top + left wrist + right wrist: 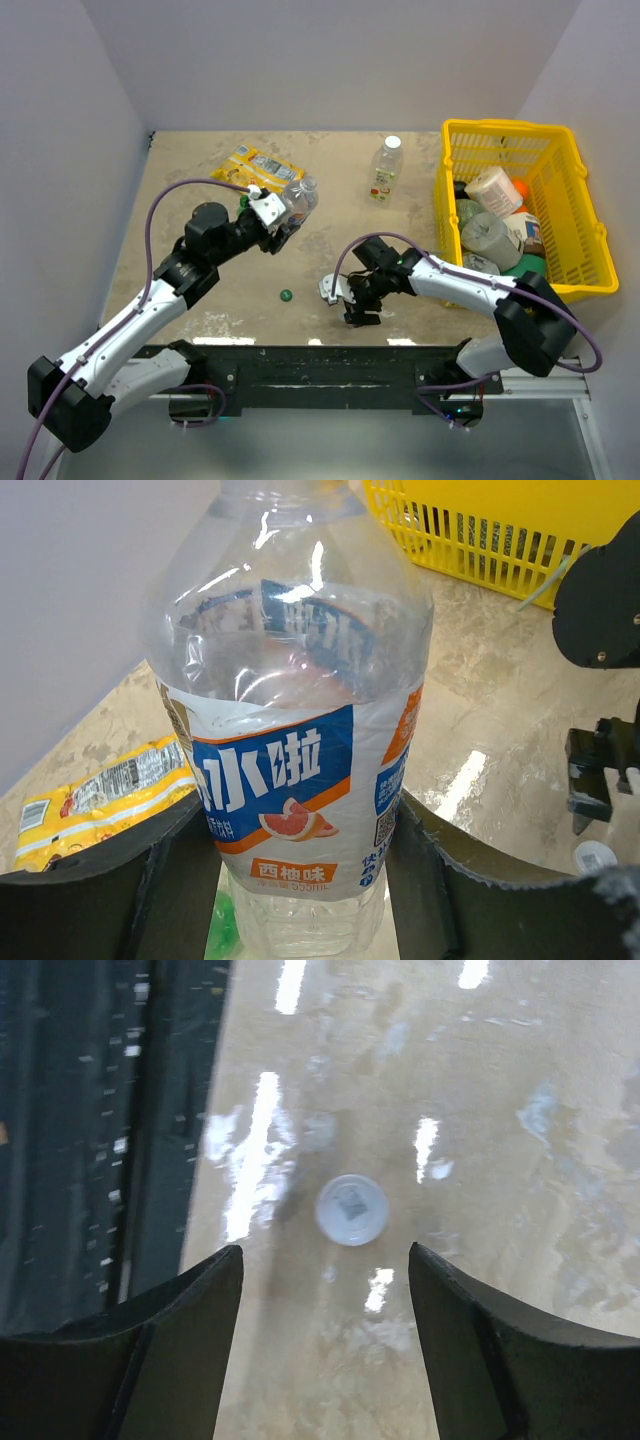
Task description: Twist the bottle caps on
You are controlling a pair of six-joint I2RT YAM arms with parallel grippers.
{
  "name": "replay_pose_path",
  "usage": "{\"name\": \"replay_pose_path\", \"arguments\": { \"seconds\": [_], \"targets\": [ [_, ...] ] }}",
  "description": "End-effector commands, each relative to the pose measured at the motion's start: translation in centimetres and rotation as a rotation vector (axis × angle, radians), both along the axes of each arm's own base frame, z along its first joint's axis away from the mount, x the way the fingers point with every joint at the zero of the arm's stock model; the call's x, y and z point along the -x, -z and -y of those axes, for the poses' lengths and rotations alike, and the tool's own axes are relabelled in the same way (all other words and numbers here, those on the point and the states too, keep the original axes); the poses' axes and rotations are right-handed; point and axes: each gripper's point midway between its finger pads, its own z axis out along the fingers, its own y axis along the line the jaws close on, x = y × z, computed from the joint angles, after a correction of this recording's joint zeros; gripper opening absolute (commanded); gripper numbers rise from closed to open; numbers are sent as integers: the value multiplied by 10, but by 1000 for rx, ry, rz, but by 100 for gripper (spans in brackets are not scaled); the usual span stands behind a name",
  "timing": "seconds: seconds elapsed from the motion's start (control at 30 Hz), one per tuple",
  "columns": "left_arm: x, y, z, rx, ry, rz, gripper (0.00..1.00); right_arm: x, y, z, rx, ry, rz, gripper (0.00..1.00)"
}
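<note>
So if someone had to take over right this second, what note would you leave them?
Left gripper: shut on a clear bottle; its neck is in view, with no cap on.
Right gripper: open, empty, hovering over a white cap lying on the table.
Green cap: loose on the table between the arms.
Second bottle: standing at the back with a white cap on, looks done.
Left: probably pick up the white cap and screw it on the held bottle. The green cap's bottle I cannot make out.
</note>
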Motion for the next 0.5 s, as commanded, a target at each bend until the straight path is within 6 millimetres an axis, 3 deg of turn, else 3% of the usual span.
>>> {"name": "replay_pose_path", "arguments": {
  "seconds": [0.0,0.17,0.47],
  "targets": [
    [-6,-40,-1,58,-12,93,0,-42,0,-21,-54,95,163,70],
    [-6,-40,-2,57,-15,92,0,-43,10,-20,-32,92,191,69],
    [-8,-43,-7,53,-29,104,0,-9,19,-18,-17,-60,101,68]
  ]
}}
